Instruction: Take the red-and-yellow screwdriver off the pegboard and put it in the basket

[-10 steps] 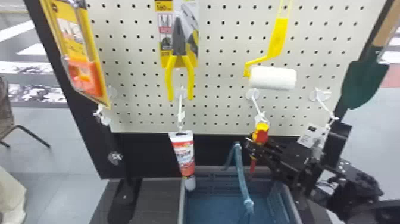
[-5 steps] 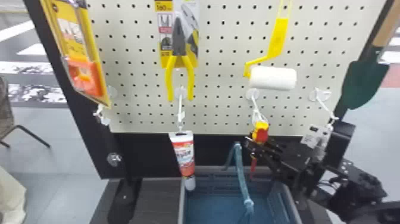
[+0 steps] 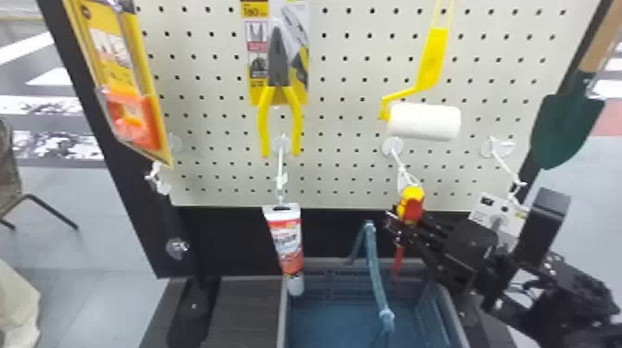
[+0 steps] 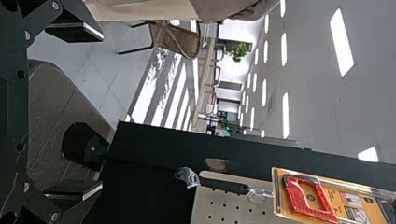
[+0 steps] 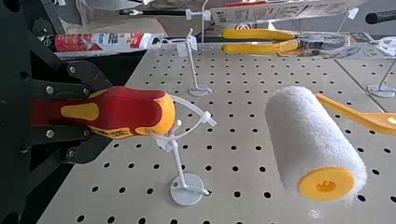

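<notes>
Red-and-yellow screwdriver point(image 3: 411, 203) at four o'clock, head view.
It is clamped by the right gripper point(image 3: 403, 223), its loop point(image 5: 206, 117) hooked; the left gripper's point(image 4: 74, 111) fingers are held apart.

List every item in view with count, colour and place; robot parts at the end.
Screwdriver: 1, red and yellow, in the right gripper, its white loop at a hook
Basket: 1, grey-blue, below the pegboard
Pegboard: 1, off-white, black-framed
Hooks: several, white, on the pegboard
Pliers: 1, yellow-handled, upper middle
Paint roller: 1, white and yellow, right of the pliers
Trowel: 1, green, far right
Packaged saw: 1, red frame, yellow pack, far left
Tube: 1, white and red, below the pliers
Strip: 1, blue, over the basket
Card: 1, white, behind the right arm
Chair: 1, brown, background
Right gripper: 1, black, around the screwdriver
Left gripper: 1, black, open
</notes>
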